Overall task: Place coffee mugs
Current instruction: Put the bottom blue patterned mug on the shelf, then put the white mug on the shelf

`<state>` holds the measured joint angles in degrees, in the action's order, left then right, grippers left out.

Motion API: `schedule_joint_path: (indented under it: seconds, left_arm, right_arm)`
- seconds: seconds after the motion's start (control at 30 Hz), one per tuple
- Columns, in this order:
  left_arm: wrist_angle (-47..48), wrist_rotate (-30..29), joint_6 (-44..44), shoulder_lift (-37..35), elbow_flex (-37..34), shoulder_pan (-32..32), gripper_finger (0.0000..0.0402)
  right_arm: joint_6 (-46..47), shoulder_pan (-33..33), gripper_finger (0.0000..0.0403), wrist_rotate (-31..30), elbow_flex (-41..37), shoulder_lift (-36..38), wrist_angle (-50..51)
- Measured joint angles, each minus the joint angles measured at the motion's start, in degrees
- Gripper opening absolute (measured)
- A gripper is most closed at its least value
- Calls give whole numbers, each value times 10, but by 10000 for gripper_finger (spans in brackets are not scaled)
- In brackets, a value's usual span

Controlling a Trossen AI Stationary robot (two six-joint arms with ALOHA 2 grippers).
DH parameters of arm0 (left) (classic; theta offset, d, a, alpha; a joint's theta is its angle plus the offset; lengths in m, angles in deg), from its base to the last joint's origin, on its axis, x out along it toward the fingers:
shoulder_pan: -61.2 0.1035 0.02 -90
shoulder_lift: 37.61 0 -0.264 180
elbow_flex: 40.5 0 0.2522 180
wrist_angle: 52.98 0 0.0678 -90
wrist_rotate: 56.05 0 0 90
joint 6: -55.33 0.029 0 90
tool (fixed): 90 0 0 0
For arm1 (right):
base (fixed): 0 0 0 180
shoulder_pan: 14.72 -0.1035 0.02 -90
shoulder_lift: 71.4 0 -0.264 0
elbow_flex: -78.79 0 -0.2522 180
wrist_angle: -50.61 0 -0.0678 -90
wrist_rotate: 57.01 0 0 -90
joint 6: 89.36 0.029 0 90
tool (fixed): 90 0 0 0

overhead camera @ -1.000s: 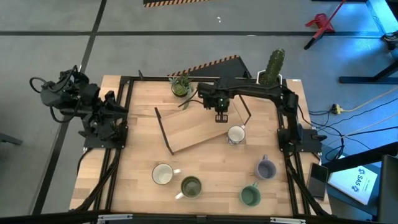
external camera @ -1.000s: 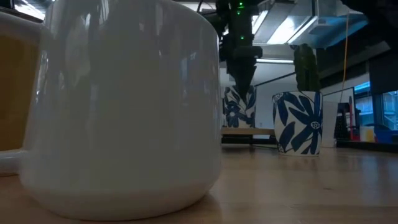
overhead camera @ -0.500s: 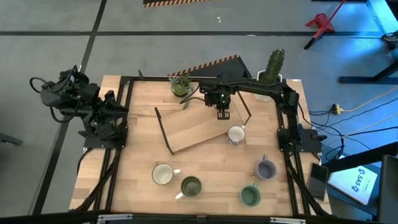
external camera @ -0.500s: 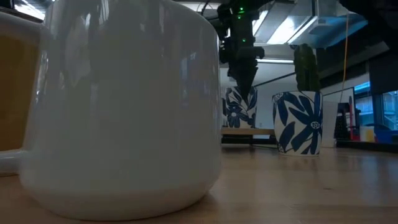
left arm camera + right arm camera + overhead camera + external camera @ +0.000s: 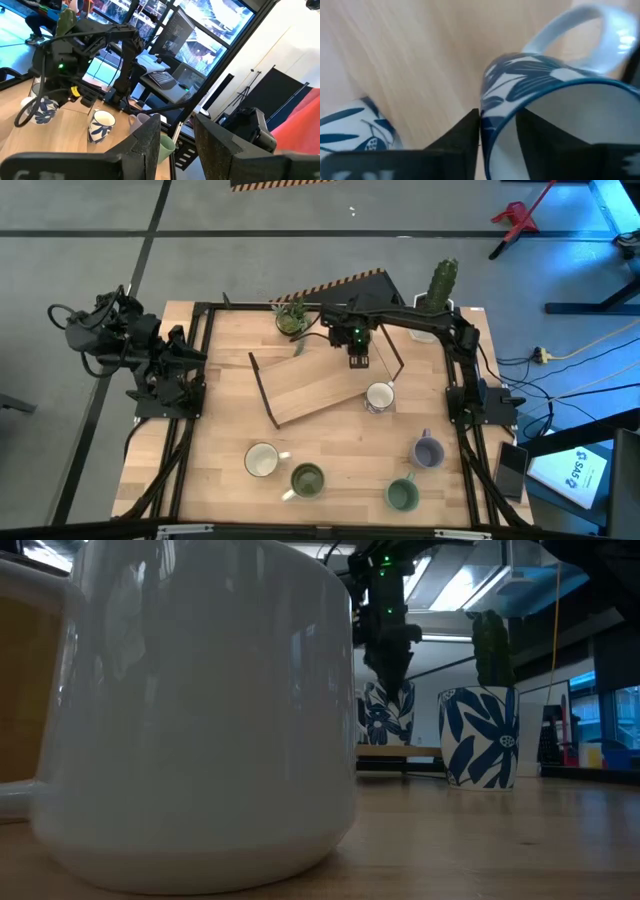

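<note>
The right gripper (image 5: 497,145) is partly open at the rim of a blue-patterned mug (image 5: 555,105), one finger inside the cup and one outside, its white handle on the far side of the fingers; the mug's base is cut off from the wrist view, and from above the mug is hidden under the arm's wrist. Just beyond the gripper a second blue-patterned mug (image 5: 379,397) stands on the wooden table (image 5: 340,455) beside a tilted wooden board (image 5: 310,388). Farther off stand a lavender mug (image 5: 428,451), a teal-green mug (image 5: 402,495), an olive-green mug (image 5: 306,479) and a plain white mug (image 5: 262,460). The left gripper (image 5: 177,142) waits folded at the table's left edge, fingers slightly apart.
</note>
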<state>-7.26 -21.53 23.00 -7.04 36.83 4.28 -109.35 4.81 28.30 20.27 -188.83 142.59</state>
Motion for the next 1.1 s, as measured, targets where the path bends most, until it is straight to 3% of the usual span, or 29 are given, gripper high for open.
schedule_joint_path:
  seconds: [0.2,0.4,0.63,0.9,1.1]
  left_arm:
    - [0,0,-1,0,0,0,112]
    - [0,0,-2,0,0,0,112]
    - [0,0,-1,0,0,0,112]
    - [0,2,-1,0,0,0,112]
    - [0,33,-2,0,0,0,112]
  right_arm:
    - [1,-4,170,-8,60,1,13]
    - [17,-25,181,-10,121,2,65]
    - [19,-143,181,44,187,2,65]
    - [108,-321,182,37,145,1,-99]
    - [188,-395,182,6,56,-1,-281]
